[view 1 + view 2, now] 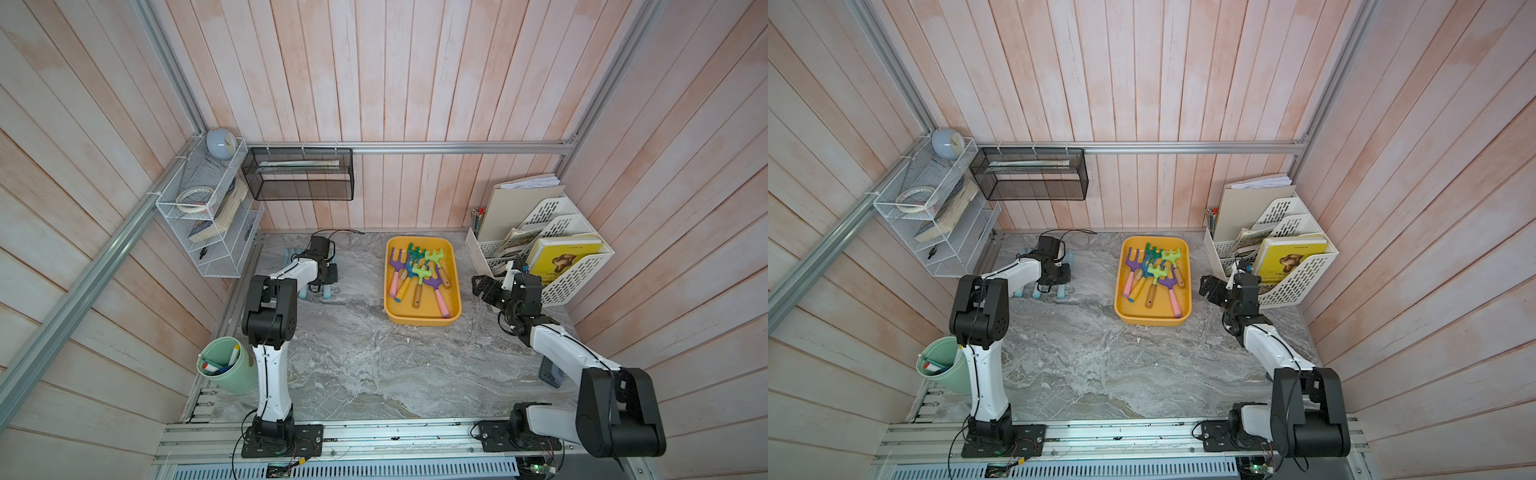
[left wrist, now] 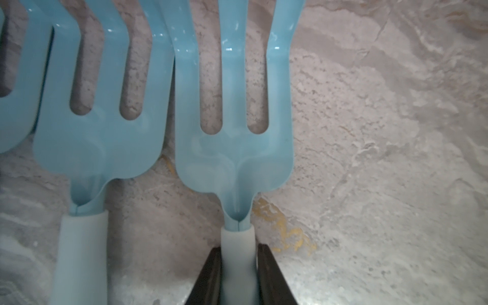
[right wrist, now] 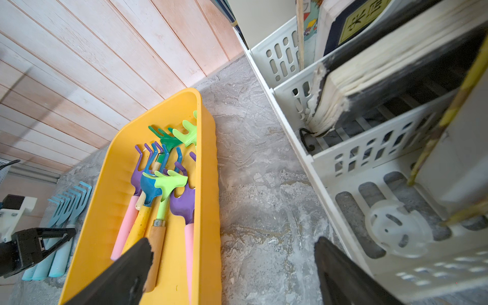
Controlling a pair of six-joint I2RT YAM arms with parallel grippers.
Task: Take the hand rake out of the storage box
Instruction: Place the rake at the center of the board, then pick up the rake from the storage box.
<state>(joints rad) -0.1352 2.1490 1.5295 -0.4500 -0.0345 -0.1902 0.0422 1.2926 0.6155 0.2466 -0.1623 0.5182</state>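
The yellow storage box [image 1: 415,321] [image 1: 1150,321] [image 3: 208,184] stands at the back middle of the marble table. Several coloured hand rakes [image 1: 419,274] [image 1: 1156,272] [image 3: 166,184] lie piled in it. Far left of the box, my left gripper [image 1: 326,276] [image 2: 238,250] is shut on the pale handle of a light blue hand rake [image 2: 233,153], down at the table top. Another light blue rake [image 2: 97,142] lies right beside it. My right gripper [image 1: 482,286] [image 1: 1208,286] [image 3: 233,241] hangs open and empty, right of the box.
A white file rack [image 1: 573,266] with books stands close behind the right gripper. A green bucket [image 1: 226,370] with markers sits at the front left. A white wire shelf [image 1: 208,216] and a black mesh basket [image 1: 299,174] hang on the walls.
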